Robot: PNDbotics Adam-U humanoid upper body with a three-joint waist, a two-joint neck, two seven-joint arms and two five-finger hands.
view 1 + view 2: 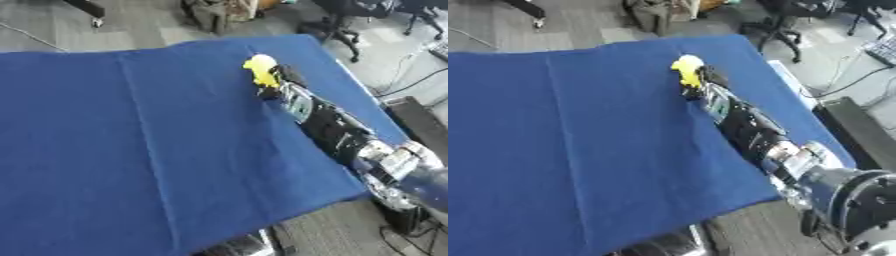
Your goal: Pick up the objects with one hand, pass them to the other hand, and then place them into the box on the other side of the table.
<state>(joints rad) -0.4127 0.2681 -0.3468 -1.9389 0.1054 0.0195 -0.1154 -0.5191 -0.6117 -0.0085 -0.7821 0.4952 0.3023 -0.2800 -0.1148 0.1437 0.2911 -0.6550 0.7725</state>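
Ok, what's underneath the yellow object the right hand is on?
The blue cloth covering the table lies under the yellow object. The right hand covers its near side, so whether its fingers wrap beneath it cannot be seen.

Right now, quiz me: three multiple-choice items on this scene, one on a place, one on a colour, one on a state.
1. Where is the yellow object?
A. far right part of the cloth
B. near left corner
C. on the floor

2. What colour is the cloth?
A. red
B. blue
C. green

3. What is the right hand doing?
A. resting idle at a lower corner
B. reaching out to the yellow object
C. hanging off the table's left side

Answers: 1 A, it lies near the cloth's far right edge. 2 B, the whole cover is blue. 3 B, the right arm stretches across the cloth and the hand meets the object; whether its fingers are curled round it cannot be told.
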